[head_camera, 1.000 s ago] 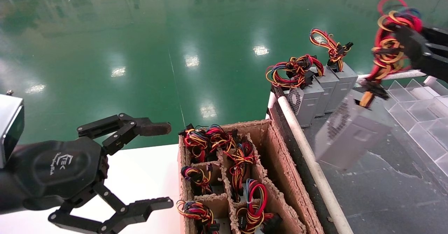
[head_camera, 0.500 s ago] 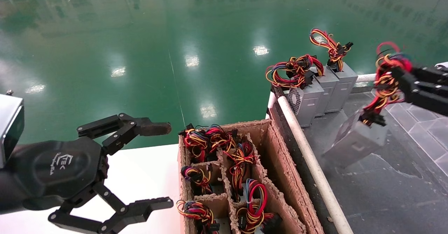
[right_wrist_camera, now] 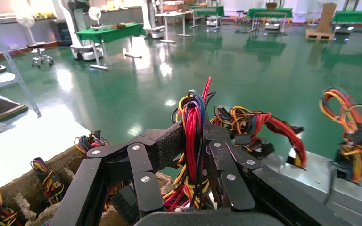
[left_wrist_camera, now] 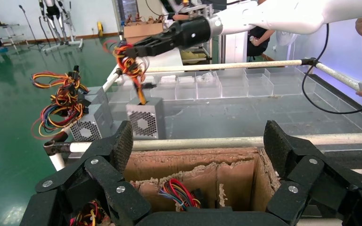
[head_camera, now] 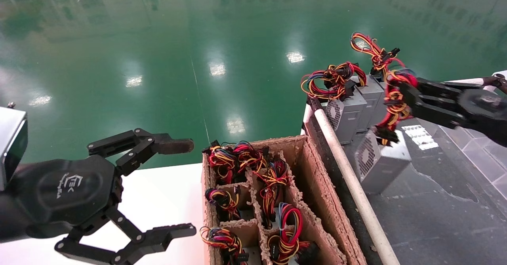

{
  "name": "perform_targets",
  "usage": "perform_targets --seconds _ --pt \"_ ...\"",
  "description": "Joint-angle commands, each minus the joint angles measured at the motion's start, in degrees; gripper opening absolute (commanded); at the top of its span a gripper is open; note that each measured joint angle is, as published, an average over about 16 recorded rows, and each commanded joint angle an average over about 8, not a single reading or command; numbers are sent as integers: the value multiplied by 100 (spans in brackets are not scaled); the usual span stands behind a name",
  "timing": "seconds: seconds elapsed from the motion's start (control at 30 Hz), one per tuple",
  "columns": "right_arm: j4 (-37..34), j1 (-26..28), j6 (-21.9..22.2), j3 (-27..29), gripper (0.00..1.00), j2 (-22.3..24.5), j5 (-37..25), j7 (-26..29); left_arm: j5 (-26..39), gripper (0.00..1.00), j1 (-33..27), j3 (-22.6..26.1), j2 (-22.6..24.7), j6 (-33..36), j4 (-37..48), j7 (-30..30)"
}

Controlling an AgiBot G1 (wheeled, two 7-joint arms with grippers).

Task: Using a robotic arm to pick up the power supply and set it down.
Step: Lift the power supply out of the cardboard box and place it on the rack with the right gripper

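- The supply (head_camera: 382, 165) hangs over the dark table (head_camera: 435, 213) just beside the white rail (head_camera: 348, 178), near the row of grey units (head_camera: 358, 106); bare table lies toward the robot.
- Three units stand in that row; the cardboard crate (head_camera: 313, 185) holds several wire bundles.
- Right gripper (head_camera: 400, 94) reaches in level, clamped on the supply's wires (head_camera: 392, 110).
- Left gripper (head_camera: 174, 185) hangs spread over the white surface (head_camera: 166, 197) beside the crate.

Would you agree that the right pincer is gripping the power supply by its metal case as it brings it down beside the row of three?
Not quite: the right pincer is shut on the wire bundle, not the metal case. The right wrist view shows the red wires pinched between its fingers, and in the head view the power supply hangs below by those wires. The rest holds; it hangs beside the row of three supplies.
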Motion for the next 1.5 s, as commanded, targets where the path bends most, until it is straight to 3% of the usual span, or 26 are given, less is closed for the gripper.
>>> perform_targets --seconds 0.03,0.37,0.87,1.47,1.5 --pt "-147 149 48 -64 0 -134 -97 -8 0 100 0 0 0 0 0 0" --pt "-854 742 231 -253 0 -713 -393 -233 -1 100 0 1 0 0 0 0" --pt "-1537 1253 474 -384 0 -1150 -618 -782 -1 100 0 2 -1 -1 0 1" --pt "-1972 1326 472 -411 0 -1340 -667 -1173 -2 100 -1 3 -1 -1 0 1" --pt "-1979 1314 430 -416 5 -1338 -674 -1180 -2 100 -1 3 -1 -1 0 1"
